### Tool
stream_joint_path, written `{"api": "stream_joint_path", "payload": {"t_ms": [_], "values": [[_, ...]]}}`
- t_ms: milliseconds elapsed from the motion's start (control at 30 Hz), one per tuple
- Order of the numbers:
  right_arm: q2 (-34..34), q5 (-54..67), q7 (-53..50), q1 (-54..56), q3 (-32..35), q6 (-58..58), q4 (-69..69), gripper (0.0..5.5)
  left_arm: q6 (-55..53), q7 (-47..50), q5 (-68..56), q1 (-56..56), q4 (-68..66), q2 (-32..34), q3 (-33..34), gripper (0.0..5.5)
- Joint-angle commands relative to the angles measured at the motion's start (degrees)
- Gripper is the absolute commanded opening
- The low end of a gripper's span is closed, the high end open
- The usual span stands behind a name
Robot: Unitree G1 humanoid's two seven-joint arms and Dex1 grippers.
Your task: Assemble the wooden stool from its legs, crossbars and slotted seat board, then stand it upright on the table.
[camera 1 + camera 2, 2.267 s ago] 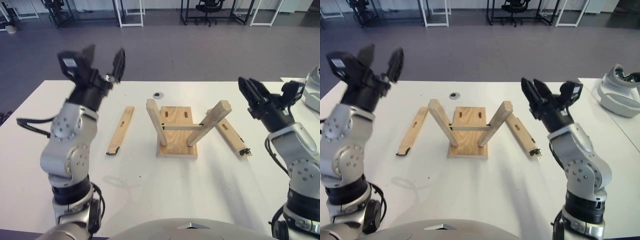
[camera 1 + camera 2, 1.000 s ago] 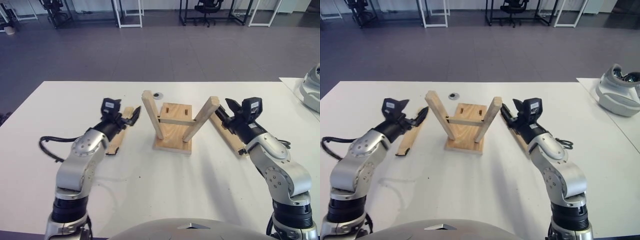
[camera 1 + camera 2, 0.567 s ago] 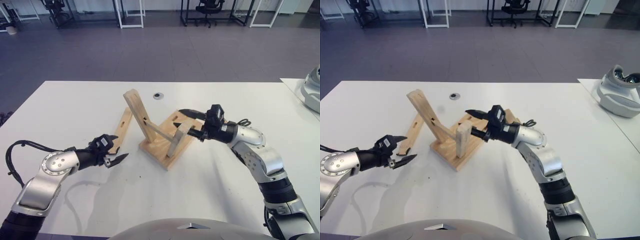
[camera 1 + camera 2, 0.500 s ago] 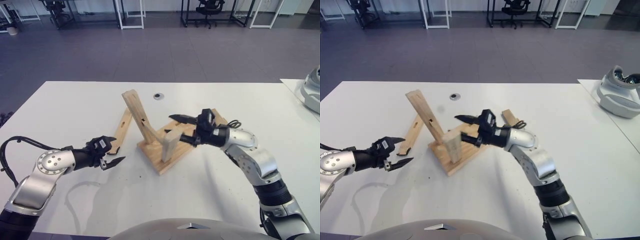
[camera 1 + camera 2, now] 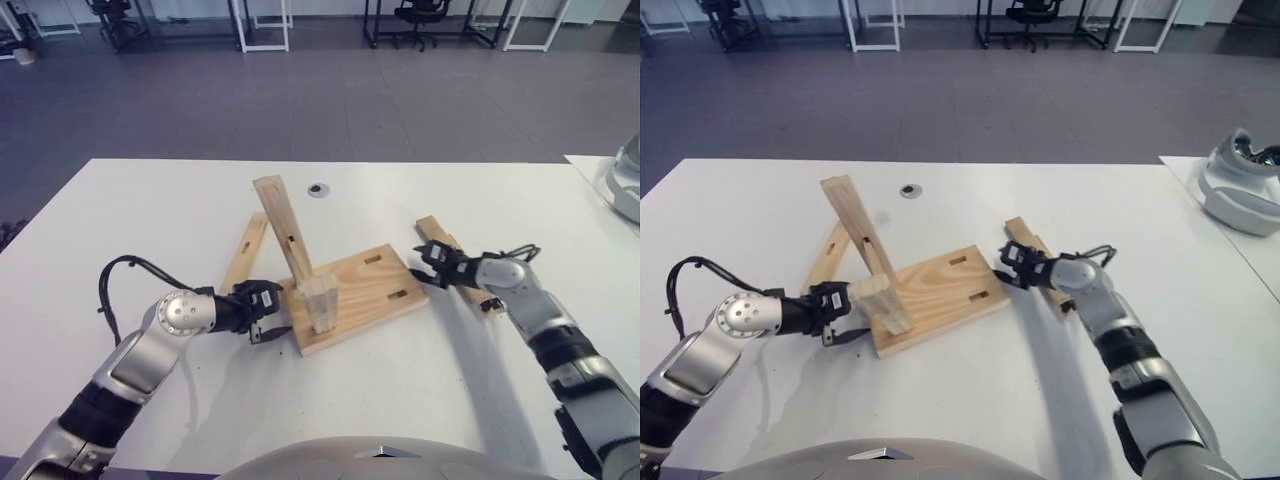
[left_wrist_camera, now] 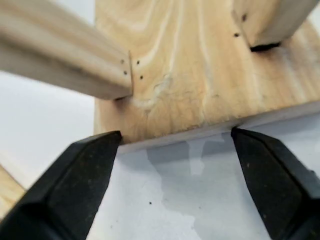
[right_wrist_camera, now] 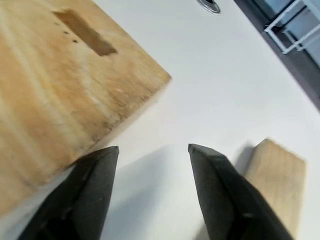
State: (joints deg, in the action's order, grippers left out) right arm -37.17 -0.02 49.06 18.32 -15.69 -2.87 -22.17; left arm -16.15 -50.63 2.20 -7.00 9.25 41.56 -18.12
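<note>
Left eye view: the pale wooden slotted seat board (image 5: 360,288) lies flat on the white table (image 5: 150,200), with a tall leaning wooden leg (image 5: 283,225) and a foreshortened wooden leg (image 5: 318,302) rising from it. One loose slotted wooden piece (image 5: 245,255) lies at its left and another (image 5: 437,233) at its right, so I judge it half built and not yet upright. The left pincer (image 5: 278,314) gapes at the board's left edge, the right pincer (image 5: 418,262) at its right corner. Neither grips anything. Any crossbar is hard to make out.

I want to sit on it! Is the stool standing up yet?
Not yet. The seat board lies flat on the table, two legs poking up; two more wooden pieces lie loose.
</note>
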Motion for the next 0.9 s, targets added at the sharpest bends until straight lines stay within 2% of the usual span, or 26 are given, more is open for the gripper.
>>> {"api": "stream_joint_path", "payload": {"t_ms": [33,133,200,267,400,467,533,600,700,833,900], "values": [[-1.4,8.9,7.4,-6.5,3.4,2.4,13.9,2.65,7.0,3.1,2.3,-16.3,-20.8,-10.4,-2.1,4.10],[-6.9,14.2,10.6,-11.2,9.6,7.5,24.0,2.65,15.0,4.6,3.4,-25.8,-36.4,-13.5,-0.2,4.10],[-7.9,12.5,8.7,-9.6,12.1,7.6,23.1,2.65,19.9,3.7,3.1,-27.7,-40.3,-11.6,2.0,4.10],[-6.2,9.7,5.0,-5.2,12.4,6.3,18.7,2.65,22.8,1.6,1.8,-26.2,-38.7,-7.9,4.6,4.10],[0.6,2.2,-3.2,4.1,8.7,1.1,3.6,2.65,21.0,-5.5,-2.2,-19.1,-24.5,-0.1,8.1,4.10],[4.1,-2.4,-7.7,9.6,6.6,-4.1,-8.4,2.65,17.2,-10.4,-4.5,-13.0,-12.8,3.1,6.8,4.10],[6.7,-4.6,-7.5,13.4,4.7,-8.6,-17.8,2.65,13.0,-14.0,-5.5,-8.2,-3.0,5.0,4.1,4.10],[7.8,-6.3,-4.1,14.7,2.4,-12.7,-24.0,2.65,9.5,-13.9,-4.1,-6.3,1.3,4.0,1.1,4.10],[7.9,-4.8,3.9,13.4,1.2,-17.0,-26.6,2.65,6.7,-9.0,5.3,-6.1,-1.5,0.4,-5.5,4.10],[8.5,0.6,9.9,8.5,3.0,-16.0,-19.1,2.65,3.5,-0.3,8.5,-8.2,-8.5,-8.6,-7.6,4.10],[8.8,2.3,10.1,5.2,3.6,-13.6,-13.3,2.65,4.2,2.6,9.6,-10.5,-12.4,-10.1,-6.8,4.10]]}}
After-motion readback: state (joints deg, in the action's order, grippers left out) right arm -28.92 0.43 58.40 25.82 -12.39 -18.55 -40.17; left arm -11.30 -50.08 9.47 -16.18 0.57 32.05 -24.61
